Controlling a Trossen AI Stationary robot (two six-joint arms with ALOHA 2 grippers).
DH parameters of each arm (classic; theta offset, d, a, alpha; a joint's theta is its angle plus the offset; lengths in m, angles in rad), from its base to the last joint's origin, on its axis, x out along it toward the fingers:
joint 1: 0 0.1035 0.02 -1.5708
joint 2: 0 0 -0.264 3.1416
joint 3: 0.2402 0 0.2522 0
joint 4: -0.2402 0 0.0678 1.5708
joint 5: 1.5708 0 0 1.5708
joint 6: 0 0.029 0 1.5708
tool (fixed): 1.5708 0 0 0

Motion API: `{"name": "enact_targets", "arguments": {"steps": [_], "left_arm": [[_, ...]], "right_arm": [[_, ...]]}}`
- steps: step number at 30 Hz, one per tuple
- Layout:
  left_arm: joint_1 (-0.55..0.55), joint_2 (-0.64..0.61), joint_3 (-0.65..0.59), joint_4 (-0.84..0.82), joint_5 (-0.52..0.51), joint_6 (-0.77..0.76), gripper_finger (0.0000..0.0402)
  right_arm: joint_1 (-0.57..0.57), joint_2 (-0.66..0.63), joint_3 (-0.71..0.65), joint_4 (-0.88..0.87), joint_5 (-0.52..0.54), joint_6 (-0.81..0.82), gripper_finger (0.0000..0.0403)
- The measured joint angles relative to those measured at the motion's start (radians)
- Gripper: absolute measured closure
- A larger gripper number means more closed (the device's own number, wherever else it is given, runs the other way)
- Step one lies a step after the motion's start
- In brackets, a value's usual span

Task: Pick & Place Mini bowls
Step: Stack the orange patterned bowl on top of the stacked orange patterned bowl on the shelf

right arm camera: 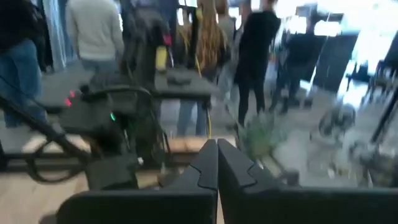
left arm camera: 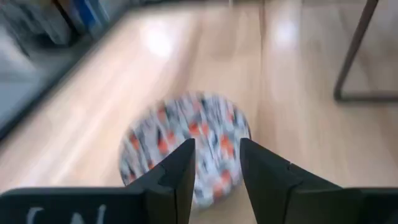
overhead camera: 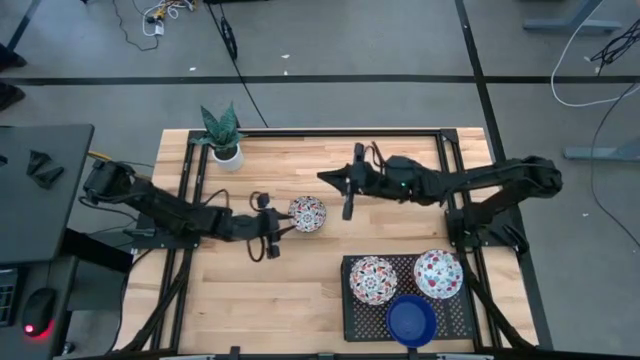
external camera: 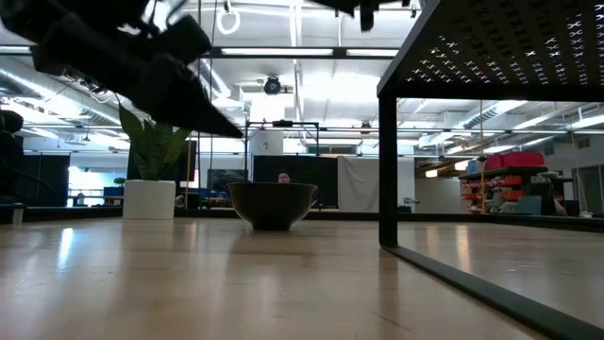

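One floral mini bowl (overhead camera: 307,213) stands upright on its base on the bare wood near the table's middle; the low view shows it dark (external camera: 272,204). My left gripper (overhead camera: 282,223) is just left of it, low and open, its fingers pointing at the bowl (left arm camera: 186,146); the gap between them (left arm camera: 217,165) is narrower than the bowl. I cannot tell whether they touch it. Two floral bowls (overhead camera: 372,279), (overhead camera: 438,272) and a blue bowl (overhead camera: 411,320) sit on a black rack (overhead camera: 352,320). My right gripper (overhead camera: 322,176) hovers right of the lone bowl, shut (right arm camera: 217,163). The other bowls are out of the low view.
A white pot with a green plant (overhead camera: 226,150) stands near the far left corner of the table. The perforated black rack on legs (external camera: 387,161) takes up the near right part. Bare wood lies between the lone bowl and the rack. People stand in the room beyond (right arm camera: 93,31).
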Motion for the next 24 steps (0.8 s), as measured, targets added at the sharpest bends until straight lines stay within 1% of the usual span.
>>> {"name": "enact_targets", "arguments": {"steps": [2,4,6,10,13,15,18,21,24], "left_arm": [[0.028,0.0,0.036,-0.136,0.067,-0.029,0.0264],[0.053,0.0,0.07,-0.22,0.129,-0.035,0.0249],[0.076,0.0,0.095,-0.256,0.189,-0.009,0.0226],[0.115,0.02,0.132,-0.325,0.314,0.073,0.0183],[0.132,0.07,0.157,-0.347,0.35,0.153,0.0171],[0.137,0.112,0.167,-0.357,0.337,0.207,0.0172],[0.143,0.17,0.197,-0.354,0.324,0.269,0.0186],[0.143,0.215,0.227,-0.361,0.324,0.286,0.0207],[0.144,0.246,0.254,-0.365,0.324,0.289,0.0229]], "right_arm": [[-0.017,0.009,0.0,-0.041,-0.009,0.016,0.0403],[-0.024,0.021,0.0,-0.069,-0.011,0.019,0.0403],[-0.025,0.037,0.0,-0.068,-0.02,0.016,0.0403],[-0.024,0.067,0.0,-0.074,-0.074,0.011,0.0401],[-0.021,0.075,0.0,-0.092,-0.102,0.019,0.0396],[-0.017,0.075,0.001,-0.112,-0.108,0.033,0.0394],[-0.004,0.075,0.001,-0.146,-0.107,0.037,0.0394],[0.016,0.073,0.001,-0.174,-0.106,0.037,0.0393],[0.038,0.069,0.001,-0.25,-0.107,0.041,0.0393]]}}
